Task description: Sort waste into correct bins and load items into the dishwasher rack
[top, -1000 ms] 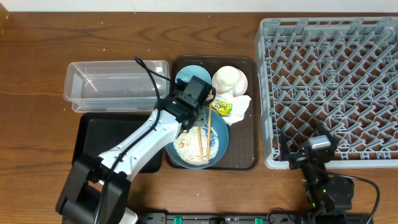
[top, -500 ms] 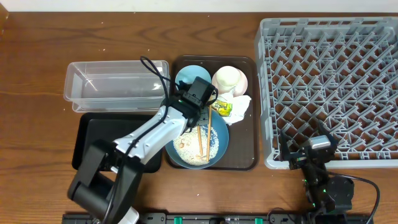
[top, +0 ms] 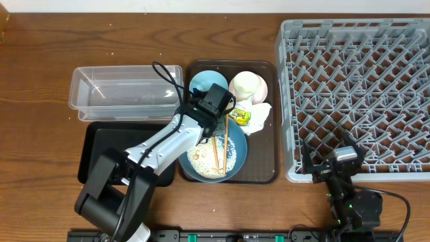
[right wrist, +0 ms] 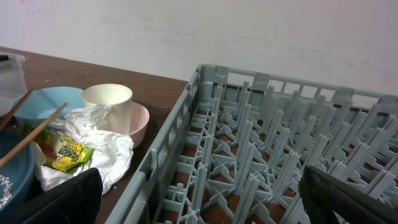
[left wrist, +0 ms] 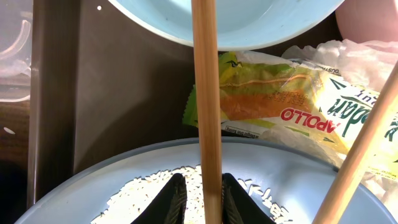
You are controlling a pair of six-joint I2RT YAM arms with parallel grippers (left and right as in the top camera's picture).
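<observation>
- Left claw narrowed astride one smooth wooden chopstick; clamped or not, cannot tell.
- Right claw wide open, empty, beside grey lattice rack.

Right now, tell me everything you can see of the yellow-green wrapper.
The wrapper is a flat, crinkled packet of glossy film, yellow-green with an orange band and red APOLLO lettering. It lies on the brown tray between the light blue bowl and the dark blue bowl, its far end against the white napkin. In the left wrist view two chopsticks cross in front of it; whether they touch cannot be told.
</observation>
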